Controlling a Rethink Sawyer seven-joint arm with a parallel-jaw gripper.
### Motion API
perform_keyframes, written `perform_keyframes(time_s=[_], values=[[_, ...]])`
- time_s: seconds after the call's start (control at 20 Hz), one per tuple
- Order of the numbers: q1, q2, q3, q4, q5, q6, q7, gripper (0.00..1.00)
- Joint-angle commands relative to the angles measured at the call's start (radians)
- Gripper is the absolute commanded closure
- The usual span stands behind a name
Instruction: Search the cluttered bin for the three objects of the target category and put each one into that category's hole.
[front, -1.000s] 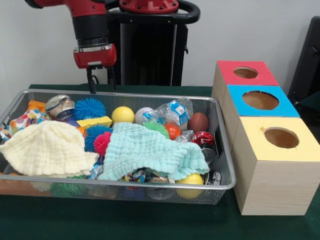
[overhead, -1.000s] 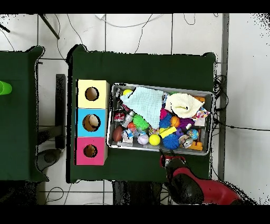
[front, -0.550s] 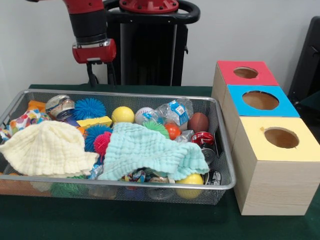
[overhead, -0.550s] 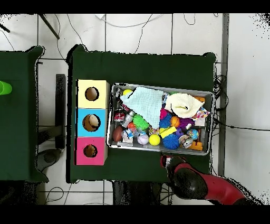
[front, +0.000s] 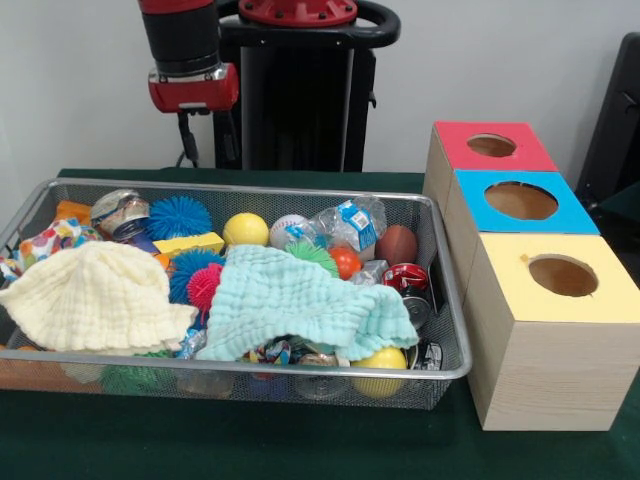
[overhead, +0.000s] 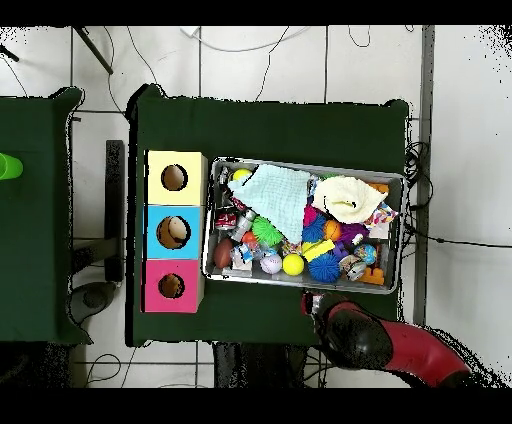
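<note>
I've been lifting the gripper (front: 204, 150) away from the wire bin (front: 448, 372): a second ago its tips hung just above the far rim at the left end, and now they sit clearly higher and a little to the right, beyond the bin's far edge. The two fingers stand slightly apart with nothing between them, so I read it as open and empty. Nothing in the bin has shifted across these frames; the pale yellow cloth (front: 95, 297) lies at the near left, and the mint cloth (front: 300, 302) drapes over the middle.

I take this as a retreat or a repositioning, not a pick. The task sentence doesn't name the target category, so I can't say which three things I'm after. Plausible candidates in plain sight include the yellow ball (front: 245, 229), the baseball (front: 286, 229) and the small brown football (front: 397, 244) along the far side, with spiky blue balls (front: 180, 216) to the left. Another yellow ball (front: 379, 366) sits at the near right corner.

The three boxes stand right of the bin: red box (front: 492, 146) far, blue box (front: 520, 202) middle, yellow box (front: 562, 276) near. In the overhead view something pale seems to lie in the blue hole, though I can't make it out
</note>
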Motion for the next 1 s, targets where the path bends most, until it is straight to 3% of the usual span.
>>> perform_keyframes(time_s=[0.05,0.45,1.0], values=[[0.007,0.072,0.061,-0.159,0.005,-0.005,0.039,0.0],[-0.055,0.162,0.105,-0.212,-0.023,-0.008,-0.022,0.0],[-0.111,0.207,0.153,-0.249,-0.053,0.029,-0.067,0.0]])
